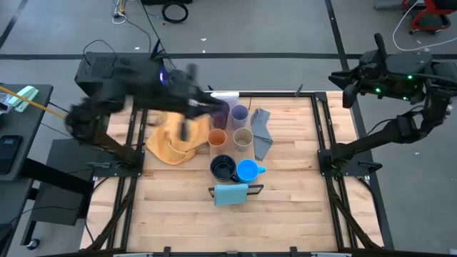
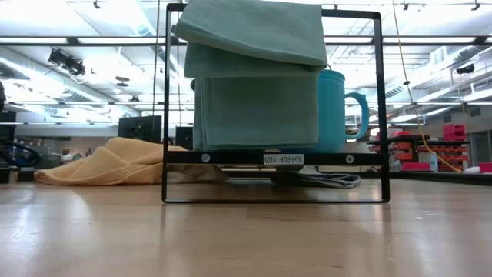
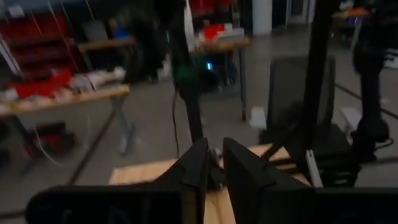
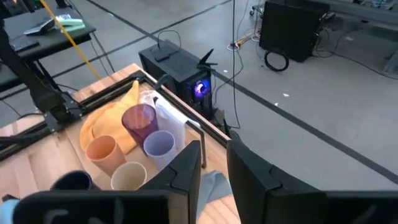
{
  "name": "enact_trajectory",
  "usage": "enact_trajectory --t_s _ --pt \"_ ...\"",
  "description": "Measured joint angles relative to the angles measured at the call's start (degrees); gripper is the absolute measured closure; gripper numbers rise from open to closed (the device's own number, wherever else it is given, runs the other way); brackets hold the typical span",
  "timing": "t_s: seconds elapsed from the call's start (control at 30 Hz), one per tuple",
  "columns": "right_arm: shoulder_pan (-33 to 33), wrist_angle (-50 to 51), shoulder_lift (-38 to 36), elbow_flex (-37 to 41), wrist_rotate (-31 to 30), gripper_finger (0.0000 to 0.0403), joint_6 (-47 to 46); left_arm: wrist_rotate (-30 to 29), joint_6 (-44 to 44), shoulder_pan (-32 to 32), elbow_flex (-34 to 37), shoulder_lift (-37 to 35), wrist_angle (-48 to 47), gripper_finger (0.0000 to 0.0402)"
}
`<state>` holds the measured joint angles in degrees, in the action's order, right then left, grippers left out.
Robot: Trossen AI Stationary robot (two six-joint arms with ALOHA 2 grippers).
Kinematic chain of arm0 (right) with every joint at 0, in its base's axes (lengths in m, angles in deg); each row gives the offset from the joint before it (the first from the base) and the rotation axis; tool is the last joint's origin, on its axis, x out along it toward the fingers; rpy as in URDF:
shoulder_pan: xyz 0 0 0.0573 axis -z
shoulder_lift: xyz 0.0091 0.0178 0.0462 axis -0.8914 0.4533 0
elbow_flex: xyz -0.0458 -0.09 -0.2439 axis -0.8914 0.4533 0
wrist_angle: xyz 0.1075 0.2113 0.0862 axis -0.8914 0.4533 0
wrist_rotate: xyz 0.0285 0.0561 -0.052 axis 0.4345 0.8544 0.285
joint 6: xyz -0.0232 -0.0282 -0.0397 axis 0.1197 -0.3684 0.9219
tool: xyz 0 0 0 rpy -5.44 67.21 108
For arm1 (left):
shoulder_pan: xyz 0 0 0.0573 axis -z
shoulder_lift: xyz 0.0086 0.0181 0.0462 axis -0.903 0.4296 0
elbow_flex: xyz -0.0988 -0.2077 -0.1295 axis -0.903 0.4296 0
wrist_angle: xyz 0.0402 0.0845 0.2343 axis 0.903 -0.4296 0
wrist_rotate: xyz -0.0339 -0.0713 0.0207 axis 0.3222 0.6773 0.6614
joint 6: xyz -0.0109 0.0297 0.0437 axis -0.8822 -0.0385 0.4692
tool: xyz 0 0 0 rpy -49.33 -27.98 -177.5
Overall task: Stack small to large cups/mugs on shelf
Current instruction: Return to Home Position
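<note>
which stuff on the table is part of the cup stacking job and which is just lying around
Part of the job:
dark purple tumbler
lavender cup
orange cup
beige cup
navy mug
bright blue mug

Just lying about:
yellow cloth
grey cloth
folded teal cloth on a small black rack

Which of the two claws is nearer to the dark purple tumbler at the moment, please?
The left claw: in the high view it reaches over the dark purple tumbler. The right claw waits beyond the table's right edge.
</note>
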<state>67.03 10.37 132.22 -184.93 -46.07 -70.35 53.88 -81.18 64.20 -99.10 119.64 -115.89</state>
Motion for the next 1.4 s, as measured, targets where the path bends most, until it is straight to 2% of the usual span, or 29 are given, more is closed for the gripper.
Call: enact_trajectory --t_s 0.23,0.43,0.67,0.8,0.93,1.1,1.2,1.4 --pt "0.0 0.0 -1.47 3.15 -0.05 0.0318 -0.81 -0.87 4.93 0.01 -0.13 -12.29 -1.13 0.0339" --pt "0.0 -0.85 -1.0 4.01 -0.45 0.0318 -2.33 1.9 9.18 0.59 -0.13 -18.79 -1.57 0.0336" --pt "0.0 -1.83 0.41 4.19 -1.3 0.0318 -4.65 -0.56 6.95 0.55 -0.09 -27.18 -10.87 0.0346" --pt "0.0 -2.64 1.47 4.19 -1.31 0.0318 -5.22 -0.64 5.84 0.55 -0.1 -31.8 -12.8 0.0343" --pt "0.0 -4.01 2.78 4.19 -1.49 0.0318 -5.38 -3.27 6.12 0.55 -0.18 -35.82 -17.66 0.0344" --pt "0.0 -4.92 4.34 4.19 -1.56 0.0318 -5.28 -2.89 6.13 0.54 -0.09 -39.33 -21.0 0.035" --pt "0.0 -5.81 4.96 4.19 -2.03 0.0318 -5.3 -5.88 4.5 0.55 -0.04 -41.84 -25.37 0.0351" --pt "0.02 -6.12 5.48 4.19 -2.77 0.0318 -6.31 -4.97 3.25 -0.32 4.34 -48.25 -23.29 0.0352"
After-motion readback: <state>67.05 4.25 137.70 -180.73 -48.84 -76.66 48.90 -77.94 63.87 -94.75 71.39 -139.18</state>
